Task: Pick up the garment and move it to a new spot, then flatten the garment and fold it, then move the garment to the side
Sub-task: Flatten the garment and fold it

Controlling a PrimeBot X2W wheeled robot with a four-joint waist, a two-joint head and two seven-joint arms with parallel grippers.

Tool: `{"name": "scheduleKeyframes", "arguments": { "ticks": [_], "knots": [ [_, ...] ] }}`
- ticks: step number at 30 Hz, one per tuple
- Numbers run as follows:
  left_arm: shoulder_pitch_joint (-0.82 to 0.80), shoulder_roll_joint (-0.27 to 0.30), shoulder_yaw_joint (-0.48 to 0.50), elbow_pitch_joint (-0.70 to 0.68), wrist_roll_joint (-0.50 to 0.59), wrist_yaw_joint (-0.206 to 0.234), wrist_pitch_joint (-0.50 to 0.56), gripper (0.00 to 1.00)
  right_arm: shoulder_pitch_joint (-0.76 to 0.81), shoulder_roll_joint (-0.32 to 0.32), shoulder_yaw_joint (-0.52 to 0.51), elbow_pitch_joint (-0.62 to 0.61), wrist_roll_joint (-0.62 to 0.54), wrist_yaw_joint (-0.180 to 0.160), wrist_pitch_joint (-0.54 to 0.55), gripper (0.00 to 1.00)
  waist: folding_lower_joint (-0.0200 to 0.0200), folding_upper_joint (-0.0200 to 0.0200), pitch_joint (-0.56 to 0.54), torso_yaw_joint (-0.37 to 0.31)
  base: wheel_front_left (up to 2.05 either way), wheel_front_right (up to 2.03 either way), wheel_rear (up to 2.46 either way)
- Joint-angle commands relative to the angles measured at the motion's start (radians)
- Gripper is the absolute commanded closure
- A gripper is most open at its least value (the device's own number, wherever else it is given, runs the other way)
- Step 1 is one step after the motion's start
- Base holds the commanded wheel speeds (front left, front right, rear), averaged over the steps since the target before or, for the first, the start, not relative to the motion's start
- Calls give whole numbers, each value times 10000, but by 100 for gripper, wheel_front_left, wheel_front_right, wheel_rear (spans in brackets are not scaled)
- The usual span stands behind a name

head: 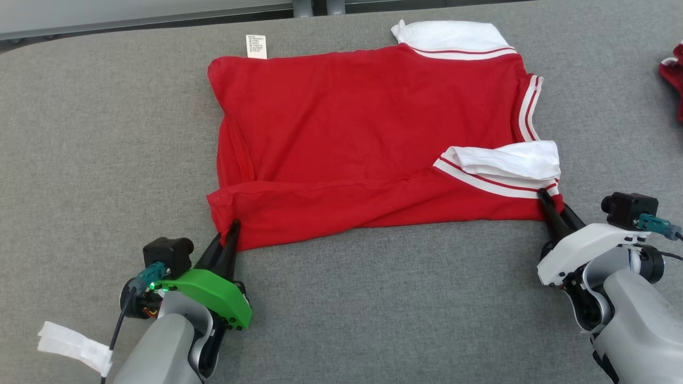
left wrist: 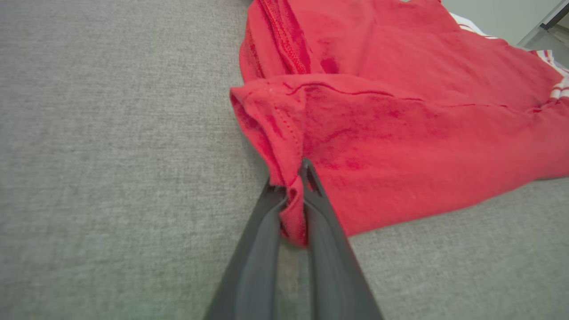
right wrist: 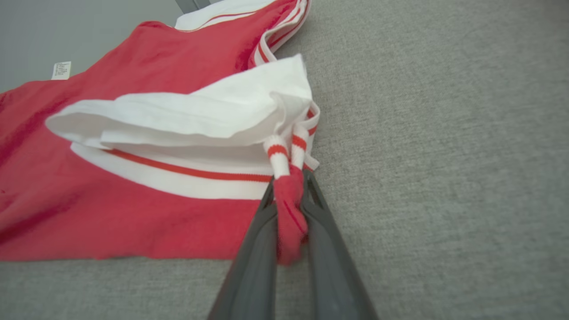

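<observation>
The garment [head: 363,133] is a red shirt with white sleeves and red-and-white striped trim, spread across the grey table. Its near edge is folded over into a long flap. My left gripper [head: 232,226] is shut on the near left corner of that flap; in the left wrist view the red hem [left wrist: 291,209] is pinched between the two dark fingers [left wrist: 262,249]. My right gripper [head: 545,198] is shut on the near right corner, below the white sleeve [head: 507,160]. In the right wrist view a bunch of red cloth [right wrist: 289,209] with striped trim sits between the fingers [right wrist: 329,249].
A white care label [head: 256,46] sticks out at the shirt's far left corner. Another red item [head: 673,72] lies at the table's right edge. A piece of white tape [head: 74,346] hangs by my left forearm. Grey table surface [head: 373,298] surrounds the shirt.
</observation>
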Motion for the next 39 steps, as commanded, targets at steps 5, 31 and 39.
{"name": "scheduleKeyframes", "arguments": {
  "ticks": [5,31,39],
  "knots": [
    [349,212,384,-660,-253,-32,16,100,279,-162,221,3,278,1,-429,100,0,-1,-525,121,0,0,0],
    [3060,316,719,-3144,52,674,-1,0,4292,166,-2055,-4121,-48,2,615,0,0,-1,-1287,125,0,0,0],
    [2693,8,1821,-4409,988,746,5,0,3688,831,-2477,-5256,-1215,2,-135,0,0,-1,-1481,8,0,0,0]
  ]
}}
